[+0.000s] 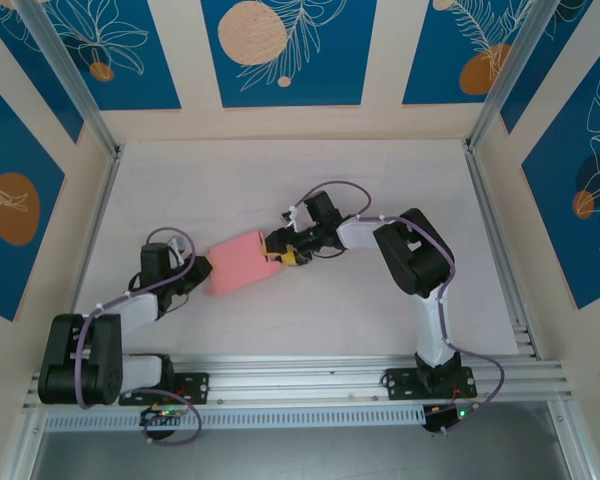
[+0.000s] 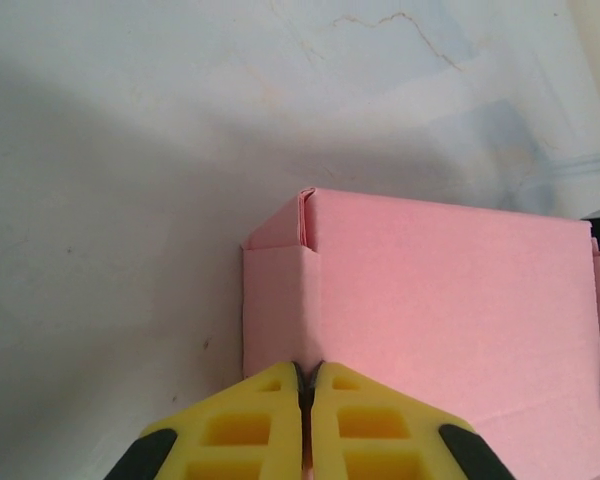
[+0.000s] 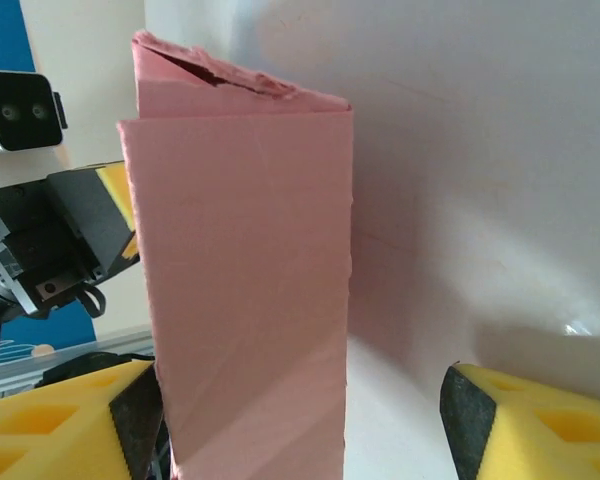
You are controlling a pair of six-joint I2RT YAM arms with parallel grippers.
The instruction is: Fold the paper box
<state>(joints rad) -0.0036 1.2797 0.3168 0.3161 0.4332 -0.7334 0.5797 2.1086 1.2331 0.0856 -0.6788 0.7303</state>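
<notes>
The paper box (image 1: 242,262) lies on the table (image 1: 380,170), slightly toward 9 o'clock from its centre, formed into a hollow sleeve between the 2 grippers. The left gripper (image 2: 305,395) sits at the box's 9 o'clock side with its pads pressed together and no gap. It appears to pinch a thin card wall, though the contact line is partly hidden. This hold is judged to anchor the box against sliding. The right gripper (image 3: 305,415), at the 3 o'clock end, is spread wide and straddles the box without gripping it, ready to press. The far end seam (image 3: 220,75) gapes slightly, so folding is judged incomplete.
</notes>
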